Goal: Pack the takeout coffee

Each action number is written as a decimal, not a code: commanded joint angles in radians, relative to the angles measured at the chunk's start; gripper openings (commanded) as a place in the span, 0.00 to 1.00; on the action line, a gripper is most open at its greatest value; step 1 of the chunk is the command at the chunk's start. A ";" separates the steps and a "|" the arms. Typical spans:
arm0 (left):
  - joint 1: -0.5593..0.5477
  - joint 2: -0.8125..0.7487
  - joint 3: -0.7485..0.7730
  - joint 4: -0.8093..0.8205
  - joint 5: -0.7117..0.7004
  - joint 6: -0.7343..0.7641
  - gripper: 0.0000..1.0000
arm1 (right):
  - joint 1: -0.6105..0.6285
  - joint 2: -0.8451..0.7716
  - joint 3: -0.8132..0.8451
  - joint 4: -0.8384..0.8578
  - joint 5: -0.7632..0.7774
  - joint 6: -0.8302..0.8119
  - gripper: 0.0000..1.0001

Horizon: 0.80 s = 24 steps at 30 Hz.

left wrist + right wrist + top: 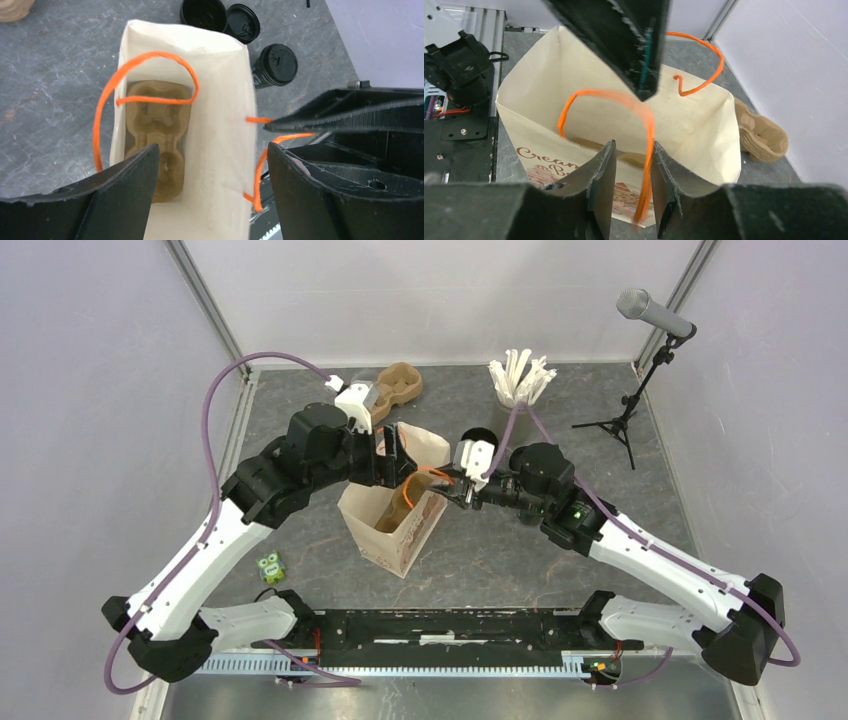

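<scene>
A cream paper bag (390, 538) stands open near the middle of the table (500, 560), and both arms meet over its mouth. The left gripper (212, 170) hangs above the bag with its claw released. Its two black fingers (125, 185) stand wide apart, one over the bag's inside and the other outside its wall, and neither presses on the paper. Down in the bag lies a brown pulp carrier (157, 135). The right gripper (634, 180) reaches in from the bag's right side. Its claw is also released, parted only a little, and one orange handle (646, 130) runs loosely through the narrow gap without being pinched. The other handle (145, 62) arches over the opposite wall. The takeout coffee (275, 64), a small black cup with its lid on, stands upright on the table outside the bag, to the right of the bag, about halfway between the table's near and far edges. Near it are an open black cup (204, 12) and a loose black lid (243, 22), these two just beside each other. A grey cup of white sticks (520, 380) stands at the far edge, and a second carrier (400, 385) lies at that edge left of the middle. A microphone (655, 312) on a tripod stands by the far right corner. A small green toy (270, 567) sits near the left edge.
</scene>
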 commanded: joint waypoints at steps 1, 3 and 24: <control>-0.003 -0.029 0.049 -0.046 0.040 -0.104 0.86 | 0.004 0.002 0.114 -0.033 0.094 0.124 0.42; -0.003 -0.039 0.070 -0.066 0.035 -0.120 0.86 | 0.003 0.013 0.163 -0.066 0.143 0.171 0.48; 0.000 -0.120 0.142 -0.515 -0.183 -0.266 0.83 | -0.058 0.425 0.806 -0.573 0.399 0.376 0.52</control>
